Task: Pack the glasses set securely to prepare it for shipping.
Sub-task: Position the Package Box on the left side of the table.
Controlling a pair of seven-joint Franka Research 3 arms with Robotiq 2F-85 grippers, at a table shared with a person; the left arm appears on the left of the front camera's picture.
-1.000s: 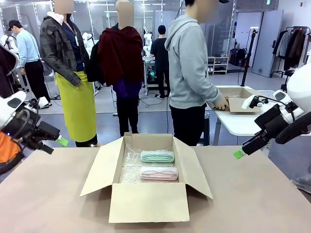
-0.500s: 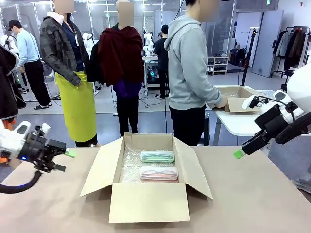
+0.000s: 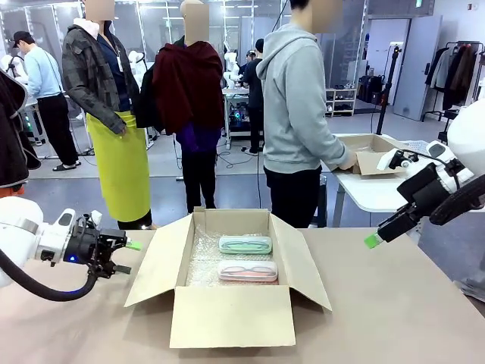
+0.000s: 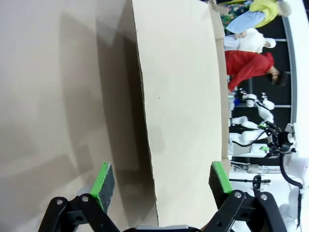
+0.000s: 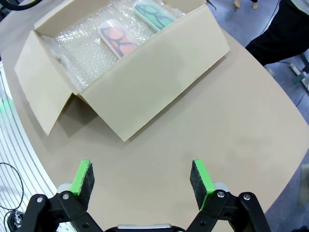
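Note:
A mint green glasses case (image 3: 245, 244) and a pale pink one (image 3: 248, 270) lie side by side on bubble wrap inside an open brown cardboard box (image 3: 231, 315). In the right wrist view the pink case (image 5: 120, 38) and the green case (image 5: 153, 13) show their glasses through clear lids. My left gripper (image 3: 127, 257) is open just left of the box's left flap (image 3: 155, 262). In the left wrist view that flap (image 4: 178, 111) runs up between its spread fingers (image 4: 161, 179). My right gripper (image 3: 373, 239) hovers open at the table's right, well clear of the box (image 5: 145, 82), with nothing between its fingers (image 5: 141, 181).
The box stands mid-table with all its flaps spread outward. A person in a grey hoodie (image 3: 295, 114) stands beyond the far edge, hands at another cardboard box (image 3: 371, 155) on a white side table. Several other people stand farther back.
My left arm has dropped to table height and moved right, up to the box's left flap. The right arm, box and cases have not moved.

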